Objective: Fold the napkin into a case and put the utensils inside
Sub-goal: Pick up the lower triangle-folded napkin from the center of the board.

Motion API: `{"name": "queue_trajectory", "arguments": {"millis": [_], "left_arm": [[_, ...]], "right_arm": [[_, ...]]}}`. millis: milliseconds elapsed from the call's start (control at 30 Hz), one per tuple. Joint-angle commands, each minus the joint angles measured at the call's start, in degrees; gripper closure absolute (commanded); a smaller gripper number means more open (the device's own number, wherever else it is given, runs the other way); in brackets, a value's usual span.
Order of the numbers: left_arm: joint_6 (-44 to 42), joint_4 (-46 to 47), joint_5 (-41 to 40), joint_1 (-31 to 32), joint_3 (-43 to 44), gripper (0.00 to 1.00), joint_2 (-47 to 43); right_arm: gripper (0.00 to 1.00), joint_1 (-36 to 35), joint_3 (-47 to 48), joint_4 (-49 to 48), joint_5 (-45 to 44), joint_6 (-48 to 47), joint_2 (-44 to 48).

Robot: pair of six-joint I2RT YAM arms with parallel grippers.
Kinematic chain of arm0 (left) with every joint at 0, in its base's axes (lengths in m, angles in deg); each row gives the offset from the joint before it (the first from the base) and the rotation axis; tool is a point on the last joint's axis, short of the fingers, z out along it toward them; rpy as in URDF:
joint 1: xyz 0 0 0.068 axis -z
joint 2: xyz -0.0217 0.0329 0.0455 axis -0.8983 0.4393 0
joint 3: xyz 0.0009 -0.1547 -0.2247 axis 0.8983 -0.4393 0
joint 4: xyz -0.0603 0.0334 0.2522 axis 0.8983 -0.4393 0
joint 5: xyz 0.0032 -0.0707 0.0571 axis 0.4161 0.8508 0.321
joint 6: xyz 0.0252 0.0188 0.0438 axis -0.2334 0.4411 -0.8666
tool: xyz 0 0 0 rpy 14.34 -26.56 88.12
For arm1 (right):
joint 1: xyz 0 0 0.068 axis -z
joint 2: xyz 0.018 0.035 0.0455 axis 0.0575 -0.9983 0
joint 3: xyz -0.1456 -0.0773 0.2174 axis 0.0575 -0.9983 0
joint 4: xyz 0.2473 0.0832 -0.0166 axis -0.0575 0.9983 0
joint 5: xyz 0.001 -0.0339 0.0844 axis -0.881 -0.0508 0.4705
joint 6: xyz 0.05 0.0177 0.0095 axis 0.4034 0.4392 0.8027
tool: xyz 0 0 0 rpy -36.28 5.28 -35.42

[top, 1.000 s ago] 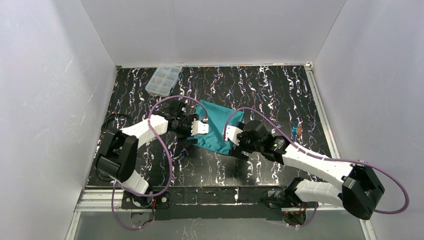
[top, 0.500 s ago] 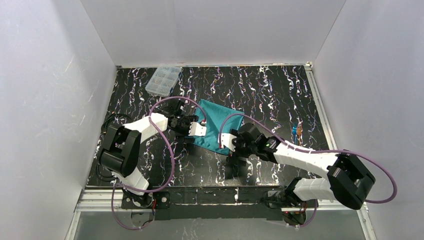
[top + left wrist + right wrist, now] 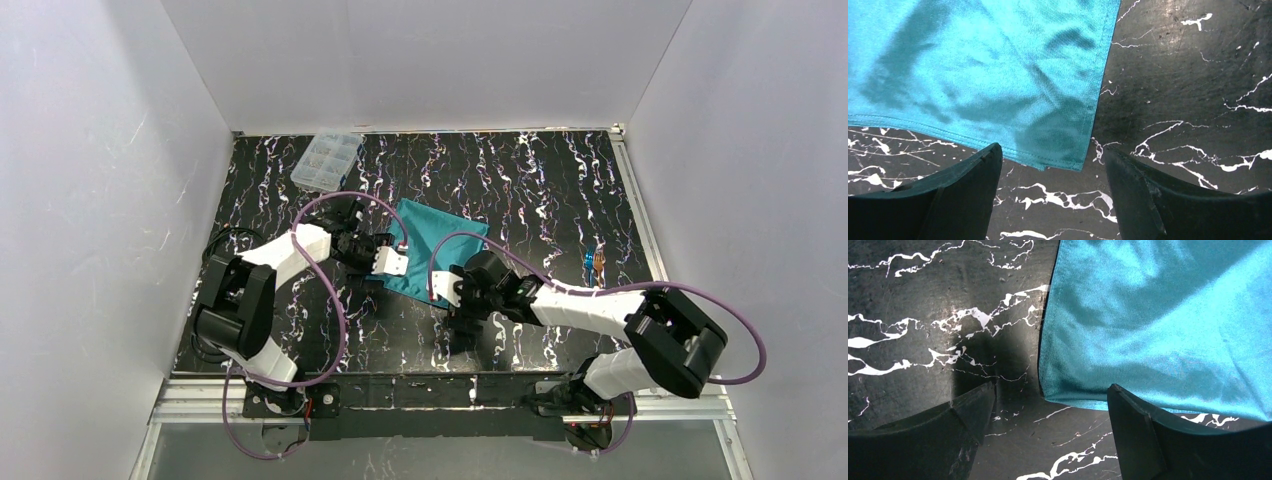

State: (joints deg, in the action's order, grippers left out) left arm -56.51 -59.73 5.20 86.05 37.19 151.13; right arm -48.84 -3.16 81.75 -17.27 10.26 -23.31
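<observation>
The teal napkin (image 3: 437,248) lies folded flat in the middle of the black marbled table; whether its folds form a case I cannot tell. My left gripper (image 3: 392,262) is open at the cloth's left near corner. In the left wrist view that hemmed corner of the napkin (image 3: 1063,155) lies between the dark fingers (image 3: 958,195), untouched. My right gripper (image 3: 447,291) is open at the near corner. In the right wrist view the napkin (image 3: 1158,315) ends just ahead of my open gripper (image 3: 1051,385). The utensils (image 3: 595,260), small orange-blue pieces, lie far to the right.
A clear plastic compartment box (image 3: 326,160) stands at the back left of the table. White walls close in the left, back and right sides. A metal rail (image 3: 640,220) runs along the right edge near the utensils.
My right gripper has moved left and nearer, from over the cloth to its near corner. My left gripper shifted slightly left and nearer. The napkin has not moved.
</observation>
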Motion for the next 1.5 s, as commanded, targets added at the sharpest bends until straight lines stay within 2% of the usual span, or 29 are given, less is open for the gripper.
{"name": "queue_trajectory", "arguments": {"millis": [0, 167, 400, 500, 600, 767, 1000, 1133, 1233, 1333, 1467], "left_arm": [[-3.48, -4.43, 3.28, -1.01, 1.42, 0.27, -3.76], [-6.09, -2.73, 1.82, -1.01, 1.44, 0.3, -0.9], [-7.88, -0.94, 0.13, -0.86, 2.34, 0.31, 3.28], [-7.7, -1.05, -0.04, -0.47, 2.69, 0.31, 4.06], [-7.8, -0.9, -0.81, -0.23, 2.86, 0.31, 5.19], [-8.08, -1.06, -1.75, 0.04, 3.57, 0.41, 7.09], [-5.51, -2.99, -1.92, 0.13, 6.91, 0.61, 9.44], [-4.0, -3.38, -1.18, 0.27, 8.06, 0.67, 9.74], [-3.08, -3.5, -0.66, 0.69, 8.45, 0.71, 9.15], [-2.81, -4.22, 0.02, 1.07, 8.26, 0.69, 7.34], [-3.9, -3.61, 2.36, 1.18, 5.62, 0.43, 1.63]], "right_arm": [[0.11, -0.11, 1.28, -1.45, -2.53, 1.44, -1.42], [0.18, 0.04, 2.09, -1.36, -5.13, 3.4, -2.2], [0.41, 0.88, 3.38, 0.5, -5.47, 5.8, -4.02], [0.41, 1.16, 3.42, 0.62, -5.88, 6.58, -4.02], [0.33, 1.39, 3.33, 0.66, -6.39, 7.09, -4.17], [0.33, 1.92, 4.17, 1.22, -5.63, 7.35, -5.49], [0.7, 4.94, 7.31, 2.45, -3.35, 9.2, -7.95], [0.79, 5.45, 7.09, 2.36, -2.12, 10.38, -7.09], [0.8, 5.45, 6.52, 2.19, -0.98, 11.13, -5.92], [0.8, 5.4, 6.74, 3.03, 0.23, 11.21, -5.34], [0.84, 5.77, 8.11, 4.88, 2.25, 11.15, -5.31]]}}
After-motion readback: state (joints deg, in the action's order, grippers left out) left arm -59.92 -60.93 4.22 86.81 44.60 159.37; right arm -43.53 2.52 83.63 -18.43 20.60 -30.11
